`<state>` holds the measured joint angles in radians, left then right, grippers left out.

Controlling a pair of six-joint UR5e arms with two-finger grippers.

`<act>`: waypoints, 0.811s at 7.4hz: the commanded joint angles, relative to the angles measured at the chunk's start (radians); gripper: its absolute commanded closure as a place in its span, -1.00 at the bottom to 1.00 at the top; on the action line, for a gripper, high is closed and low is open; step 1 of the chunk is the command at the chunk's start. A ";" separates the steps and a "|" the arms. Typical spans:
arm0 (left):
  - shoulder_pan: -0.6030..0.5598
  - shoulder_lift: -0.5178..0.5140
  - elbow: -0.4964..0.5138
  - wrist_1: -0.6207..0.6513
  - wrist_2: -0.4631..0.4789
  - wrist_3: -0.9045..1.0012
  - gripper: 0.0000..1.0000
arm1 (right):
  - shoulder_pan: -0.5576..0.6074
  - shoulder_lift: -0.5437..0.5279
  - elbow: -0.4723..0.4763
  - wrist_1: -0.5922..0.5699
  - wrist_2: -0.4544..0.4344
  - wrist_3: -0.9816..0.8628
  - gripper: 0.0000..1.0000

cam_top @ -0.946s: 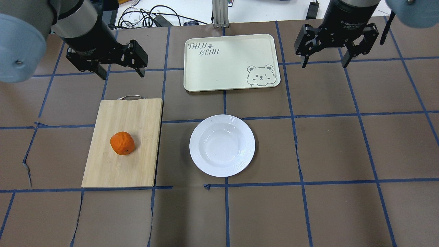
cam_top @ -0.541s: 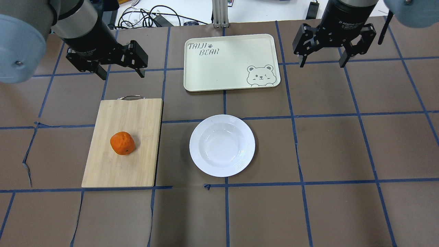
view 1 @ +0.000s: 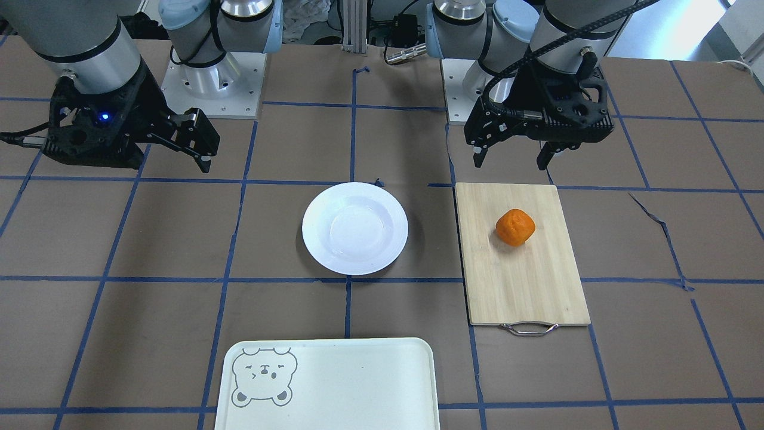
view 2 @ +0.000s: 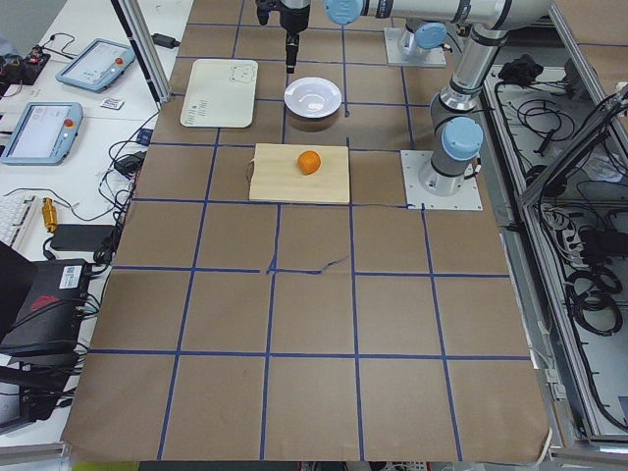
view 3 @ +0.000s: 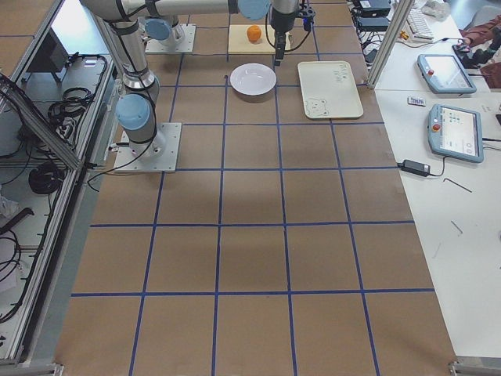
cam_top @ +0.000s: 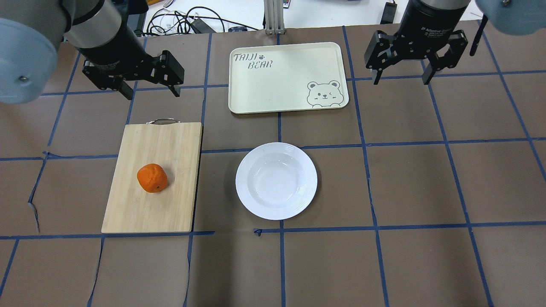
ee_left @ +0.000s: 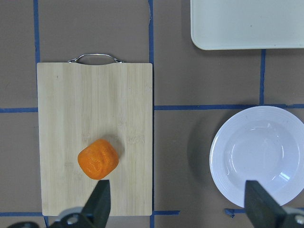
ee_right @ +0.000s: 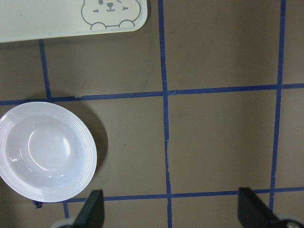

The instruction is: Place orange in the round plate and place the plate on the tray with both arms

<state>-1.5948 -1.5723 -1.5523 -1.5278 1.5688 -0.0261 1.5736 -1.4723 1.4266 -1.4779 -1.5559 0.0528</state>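
**Orange not yet in the plate: where the job could slip**

The orange (cam_top: pixel 152 178) sits on the bamboo cutting board (cam_top: pixel 145 213), to the robot's left of the round plate (cam_top: pixel 276 214) and apart from it. The plate is empty. The tray (cam_top: pixel 281 81) lies beyond the plate on its far side from the robot, not touching it. The left gripper (cam_top: pixel 152 93) hangs high off the plate's left side and the right gripper (cam_top: pixel 400 80) high off its right. Both have their jaws spread wide and hold nothing.

The fruit is lumpy and round, so an off-centre pinch would likely squeeze it out and send it rolling along the board. Released from too high, it could bounce out of the plate's shallow, glossy centre. The plate's rim lies low against the table, so fingers may skid off it. If the two arms lift unevenly, the plate would tilt and spill the orange.
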 commanded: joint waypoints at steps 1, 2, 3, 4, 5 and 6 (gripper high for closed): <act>0.001 0.000 0.000 0.000 0.000 0.000 -1.00 | -0.003 0.000 0.000 0.004 -0.004 -0.004 -1.00; 0.001 0.000 0.000 0.000 0.000 0.000 -1.00 | -0.003 0.000 0.002 0.004 -0.007 -0.001 -1.00; 0.001 0.000 0.000 0.000 0.002 0.000 -1.00 | -0.003 -0.002 0.000 0.004 -0.006 0.001 -1.00; 0.001 0.000 0.000 -0.002 0.004 0.000 -1.00 | -0.001 0.001 0.002 0.004 -0.006 0.001 -1.00; 0.001 0.006 -0.002 -0.008 0.007 0.000 -1.00 | -0.003 0.000 0.000 -0.001 -0.007 0.001 -1.00; 0.003 0.020 -0.006 -0.052 0.014 0.005 -1.00 | -0.003 0.000 0.002 0.004 -0.009 0.001 -1.00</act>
<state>-1.5933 -1.5649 -1.5548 -1.5442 1.5760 -0.0250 1.5713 -1.4724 1.4274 -1.4760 -1.5630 0.0536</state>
